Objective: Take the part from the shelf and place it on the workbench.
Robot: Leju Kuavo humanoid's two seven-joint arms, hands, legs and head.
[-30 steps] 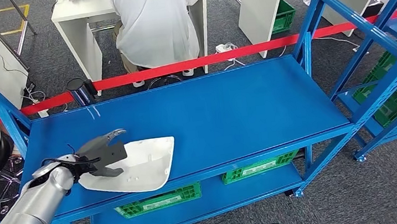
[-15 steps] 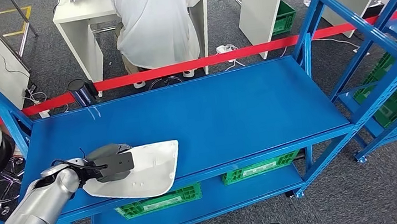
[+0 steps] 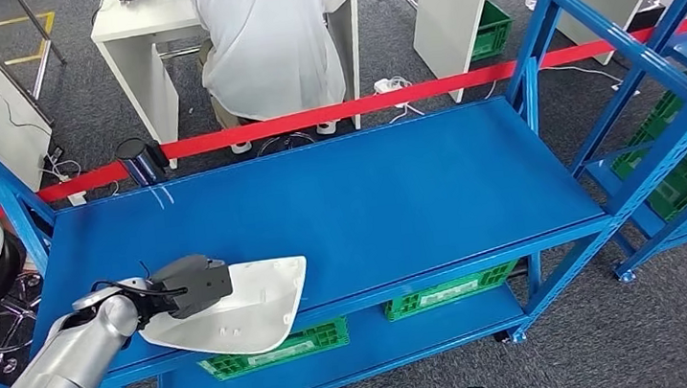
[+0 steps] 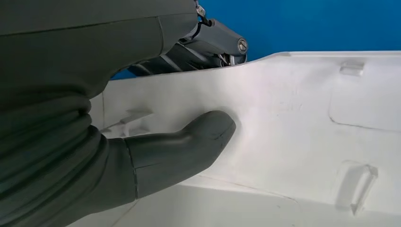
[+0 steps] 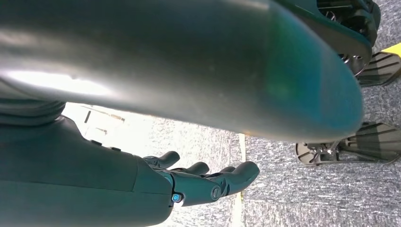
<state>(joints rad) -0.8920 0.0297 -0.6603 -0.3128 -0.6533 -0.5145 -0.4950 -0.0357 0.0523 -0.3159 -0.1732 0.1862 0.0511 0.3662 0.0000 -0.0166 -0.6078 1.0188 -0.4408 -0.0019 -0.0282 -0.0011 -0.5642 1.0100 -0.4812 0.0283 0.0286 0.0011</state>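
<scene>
Part [image 3: 253, 305] slid nearer shelf edge; thumb [image 4: 189, 142] pressing inner side.

The left hand [image 3: 187, 285] covers the far-left edge of the white moulded plastic part [image 3: 253, 300]; in the left wrist view its dark fingers [image 4: 208, 45] pass behind the part's rim and are hidden, and the picture's edges cut off the part. The seated person in a white shirt [image 3: 270, 38] is cut off at the top edge. Lettering on the green plastic crates [image 3: 274, 349] is too small to read.

Seated person [image 3: 270, 38] (white shirt), red tape [image 3: 359, 104].
</scene>
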